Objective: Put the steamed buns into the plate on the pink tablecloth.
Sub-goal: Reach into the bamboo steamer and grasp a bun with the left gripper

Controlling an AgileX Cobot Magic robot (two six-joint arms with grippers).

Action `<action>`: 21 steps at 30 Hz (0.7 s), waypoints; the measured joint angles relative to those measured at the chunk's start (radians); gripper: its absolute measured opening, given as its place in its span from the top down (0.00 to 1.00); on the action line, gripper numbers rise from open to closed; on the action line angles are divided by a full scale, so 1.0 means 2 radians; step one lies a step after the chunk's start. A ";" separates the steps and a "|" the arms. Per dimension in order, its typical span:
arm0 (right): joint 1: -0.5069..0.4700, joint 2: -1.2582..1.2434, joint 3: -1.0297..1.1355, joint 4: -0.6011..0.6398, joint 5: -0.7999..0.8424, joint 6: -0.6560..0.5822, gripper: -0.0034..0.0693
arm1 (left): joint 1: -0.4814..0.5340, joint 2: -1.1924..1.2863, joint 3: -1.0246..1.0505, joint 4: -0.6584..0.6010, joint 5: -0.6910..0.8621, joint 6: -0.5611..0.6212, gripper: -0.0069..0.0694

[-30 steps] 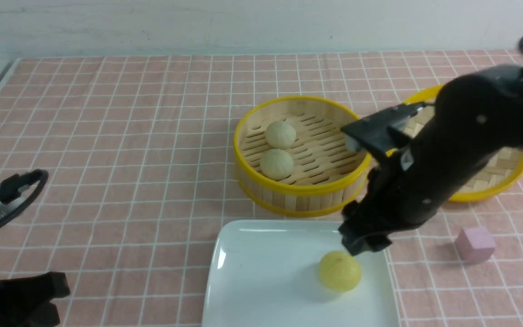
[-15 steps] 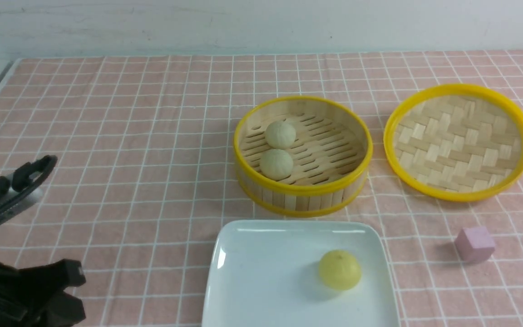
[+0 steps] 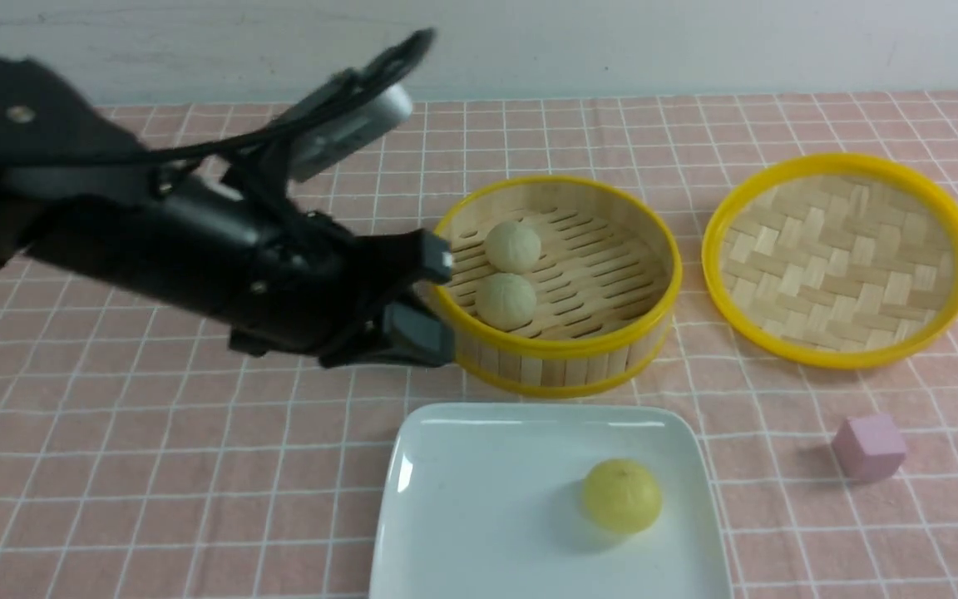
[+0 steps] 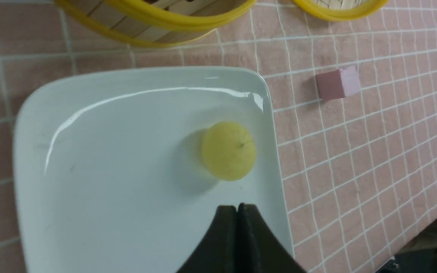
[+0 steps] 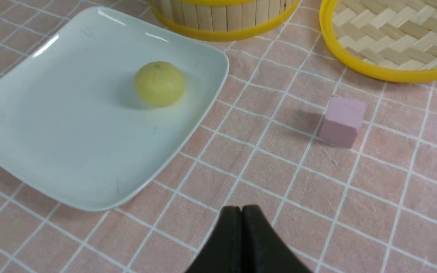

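Two beige-grey steamed buns (image 3: 513,246) (image 3: 506,301) lie in the yellow-rimmed bamboo steamer (image 3: 562,349). The pale yellow bun (image 3: 622,496) sits in the white square plate (image 3: 462,516) on the pink tablecloth (image 3: 196,457). My left gripper (image 3: 433,299) hangs in the air at the steamer's left rim. In the left wrist view its fingers (image 4: 237,207) are pressed together and empty, over the plate (image 4: 108,170) near the yellow bun (image 4: 228,150). My right gripper (image 5: 241,207) is shut and empty over the cloth, between the plate (image 5: 51,125) and the cube. It is out of the front view.
The woven steamer lid (image 3: 841,258) lies upside down to the right of the steamer. A small pink cube (image 3: 870,448) sits on the cloth right of the plate and shows in the right wrist view (image 5: 341,121). The table's left edge runs at the far left.
The right arm has pulled back from above the plate and left the front view. The left arm has swung up from the lower left to the steamer's left side. The buns have not moved.
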 joint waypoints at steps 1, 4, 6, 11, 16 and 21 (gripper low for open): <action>0.000 0.000 0.000 0.000 -0.002 0.000 0.96 | -0.014 0.022 -0.023 0.024 -0.002 -0.019 0.91; 0.000 0.000 0.000 0.000 -0.002 0.000 0.96 | -0.047 0.075 -0.083 0.100 -0.005 -0.072 0.91; 0.000 0.000 0.000 0.000 -0.003 -0.001 0.96 | -0.067 0.108 -0.126 0.165 -0.005 -0.115 0.90; 0.000 0.000 0.000 -0.002 -0.003 -0.001 0.95 | -0.089 0.157 -0.199 0.265 -0.005 -0.215 0.82; 0.000 0.000 0.000 -0.012 -0.011 -0.001 0.95 | -0.100 0.221 -0.257 0.331 -0.001 -0.270 0.61; 0.000 0.000 0.000 -0.020 -0.017 -0.001 0.95 | -0.100 0.271 -0.296 0.368 0.001 -0.280 0.41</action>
